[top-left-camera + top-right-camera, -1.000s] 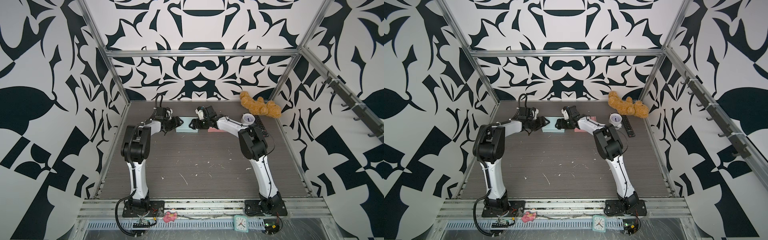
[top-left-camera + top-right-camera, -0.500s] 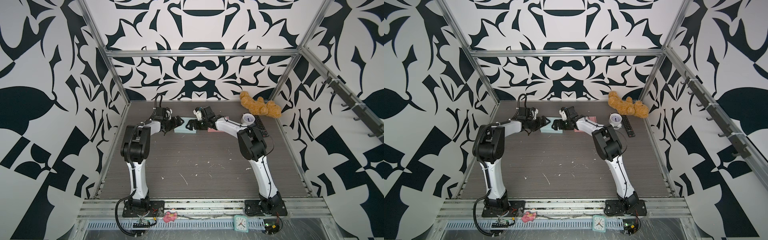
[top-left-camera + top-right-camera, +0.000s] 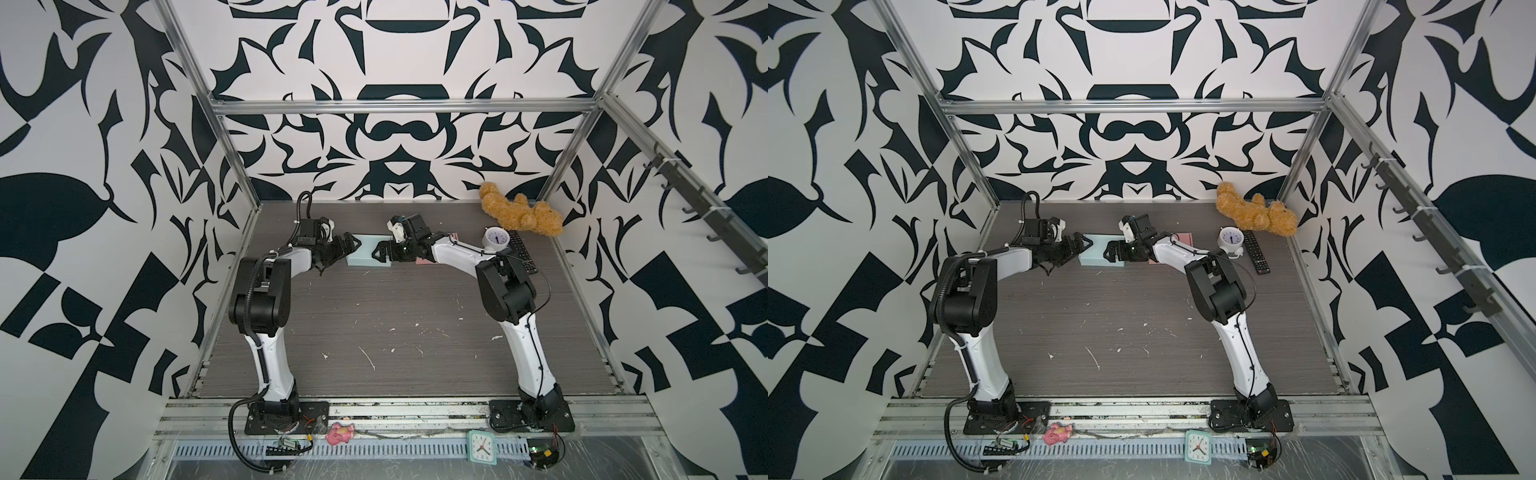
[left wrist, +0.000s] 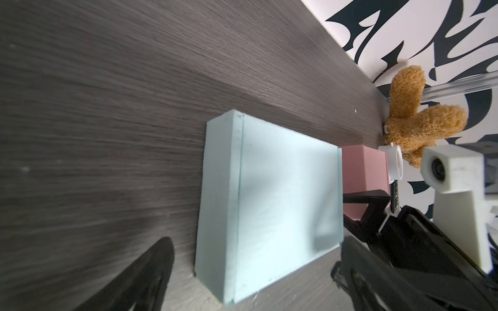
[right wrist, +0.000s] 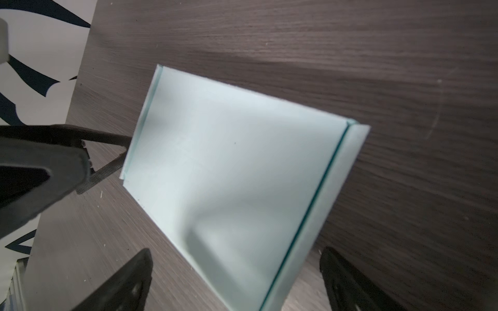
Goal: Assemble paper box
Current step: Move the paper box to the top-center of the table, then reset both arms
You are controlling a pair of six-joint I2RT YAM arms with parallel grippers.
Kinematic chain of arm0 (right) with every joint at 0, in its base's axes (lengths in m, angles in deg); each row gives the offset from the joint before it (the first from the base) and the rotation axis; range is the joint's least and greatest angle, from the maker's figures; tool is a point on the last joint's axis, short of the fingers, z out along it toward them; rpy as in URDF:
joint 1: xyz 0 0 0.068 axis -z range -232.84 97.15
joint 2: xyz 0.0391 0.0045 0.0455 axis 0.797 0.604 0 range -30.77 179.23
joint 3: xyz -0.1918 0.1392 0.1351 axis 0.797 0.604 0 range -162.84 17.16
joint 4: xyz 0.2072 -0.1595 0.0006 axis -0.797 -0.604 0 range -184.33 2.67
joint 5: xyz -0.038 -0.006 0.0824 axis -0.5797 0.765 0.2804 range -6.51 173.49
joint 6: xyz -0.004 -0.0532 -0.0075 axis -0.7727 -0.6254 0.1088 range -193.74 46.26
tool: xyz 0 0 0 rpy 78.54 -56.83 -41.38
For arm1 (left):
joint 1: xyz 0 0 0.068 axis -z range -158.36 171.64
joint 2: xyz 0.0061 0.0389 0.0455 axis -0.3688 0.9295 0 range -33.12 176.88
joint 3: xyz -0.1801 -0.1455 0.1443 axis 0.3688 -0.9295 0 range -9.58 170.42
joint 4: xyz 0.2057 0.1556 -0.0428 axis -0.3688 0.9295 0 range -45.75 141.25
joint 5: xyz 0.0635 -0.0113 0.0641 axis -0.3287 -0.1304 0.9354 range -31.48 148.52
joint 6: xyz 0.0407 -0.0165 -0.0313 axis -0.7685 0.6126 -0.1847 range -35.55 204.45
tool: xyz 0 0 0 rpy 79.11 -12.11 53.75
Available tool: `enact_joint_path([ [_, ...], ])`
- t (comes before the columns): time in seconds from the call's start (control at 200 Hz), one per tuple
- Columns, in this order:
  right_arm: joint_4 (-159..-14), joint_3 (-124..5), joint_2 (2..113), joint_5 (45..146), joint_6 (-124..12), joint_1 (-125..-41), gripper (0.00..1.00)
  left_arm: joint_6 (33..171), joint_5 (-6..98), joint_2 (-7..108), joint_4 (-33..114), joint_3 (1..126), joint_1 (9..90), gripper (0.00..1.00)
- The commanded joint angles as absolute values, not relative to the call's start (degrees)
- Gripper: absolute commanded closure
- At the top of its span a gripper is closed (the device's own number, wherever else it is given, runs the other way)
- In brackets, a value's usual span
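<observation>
Both top views show the pale blue paper box [image 3: 368,254] [image 3: 1098,254] lying flat and closed on the far middle of the table [image 3: 374,316], about where it lay a second ago. What has changed is the grippers: the left one has drawn back a little to the left, and the right one has shifted slightly left. The left gripper [image 3: 350,246] sits at one end of the box and the right gripper [image 3: 380,251] at the other, facing each other across it.

On the left wrist view the left gripper [image 4: 256,242] is wide apart with the box ahead of it, nothing clamped. On the right wrist view the right gripper [image 5: 236,251] is just as wide; the near part of the box reaches in between its fingers [image 5: 129,280] with a gap on each side. A left finger lies right at the far edge of the box, and I cannot tell whether it touches. A pink box [image 4: 363,167] stands just beside the blue one
</observation>
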State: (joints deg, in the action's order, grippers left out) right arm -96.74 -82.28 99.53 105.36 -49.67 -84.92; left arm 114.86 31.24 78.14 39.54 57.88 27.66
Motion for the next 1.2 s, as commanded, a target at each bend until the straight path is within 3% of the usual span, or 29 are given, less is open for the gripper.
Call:
enact_joint_path([
  [0.0,-95.41,-81.90,93.60,104.75,-49.38,-85.28,0.01,114.57,30.97,74.53,38.23,56.24,27.36,0.01],
  [0.375,-94.63,-74.17,84.19,103.76,-49.70,-85.94,0.01,111.76,33.53,64.02,43.38,49.08,27.27,0.01],
  [0.71,-95.42,-59.45,70.07,100.02,-52.00,-85.90,0.01,107.86,37.33,49.04,49.09,38.43,27.33,0.01],
  [1.2,-93.92,-32.60,43.06,82.52,-57.64,-85.74,0.01,105.84,49.51,26.11,56.79,24.17,27.30,0.01],
])
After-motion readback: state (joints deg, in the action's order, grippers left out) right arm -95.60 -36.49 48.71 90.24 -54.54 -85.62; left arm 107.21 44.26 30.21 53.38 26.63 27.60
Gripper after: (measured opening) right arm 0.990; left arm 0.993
